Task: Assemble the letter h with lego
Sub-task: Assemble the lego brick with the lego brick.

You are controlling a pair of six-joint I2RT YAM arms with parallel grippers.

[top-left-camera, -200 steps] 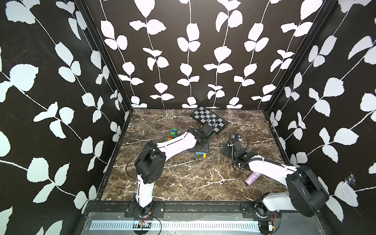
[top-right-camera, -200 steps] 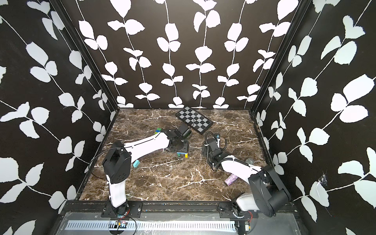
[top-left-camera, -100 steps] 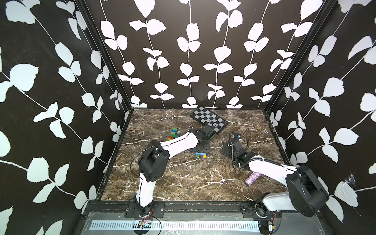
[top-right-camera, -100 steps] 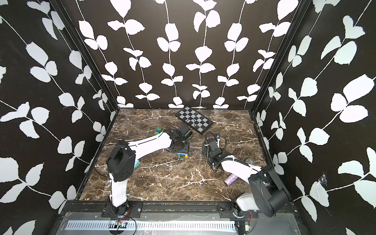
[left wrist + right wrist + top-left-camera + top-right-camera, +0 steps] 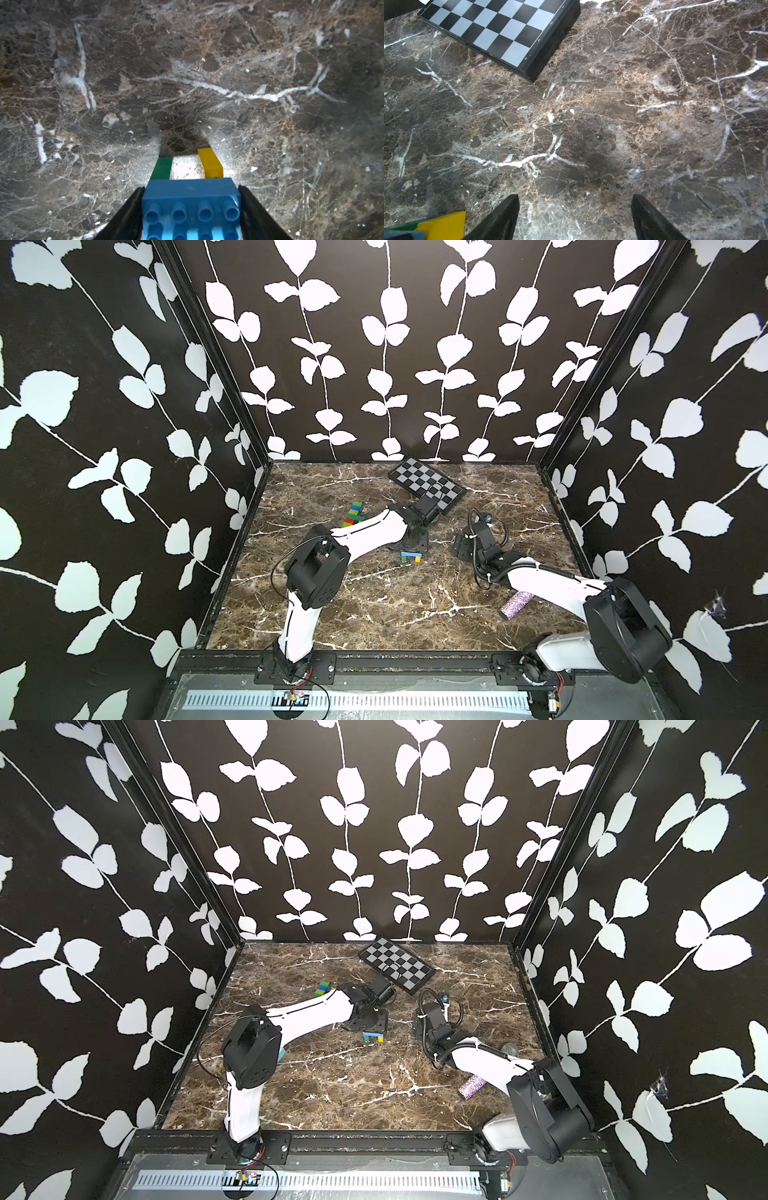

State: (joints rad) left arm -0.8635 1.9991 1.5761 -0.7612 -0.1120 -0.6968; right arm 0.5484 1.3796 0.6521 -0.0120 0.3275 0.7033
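Observation:
A small lego arch (image 5: 411,557) stands on the marble mid-table: a blue brick (image 5: 191,199) across the top, with a dark green leg (image 5: 162,169) and a yellow leg (image 5: 211,164) reaching down to the surface. My left gripper (image 5: 191,188) is shut on the blue brick's two ends from above. A joined lego strip of green, blue and red bricks (image 5: 353,514) lies farther back left, partly hidden by the left arm. My right gripper (image 5: 575,197) is open and empty over bare marble, just right of the arch (image 5: 372,1037), whose yellow edge (image 5: 444,225) shows beside it.
The black-and-grey checkered board (image 5: 428,483) lies at the back centre, close to the left wrist. A glittery purple cylinder (image 5: 515,605) lies front right beside the right arm. A pale blue brick (image 5: 281,1052) peeks out under the left elbow. Walls enclose three sides.
The left arm's elbow has swung slightly to the right while its gripper stays on the arch. The right arm has not moved.

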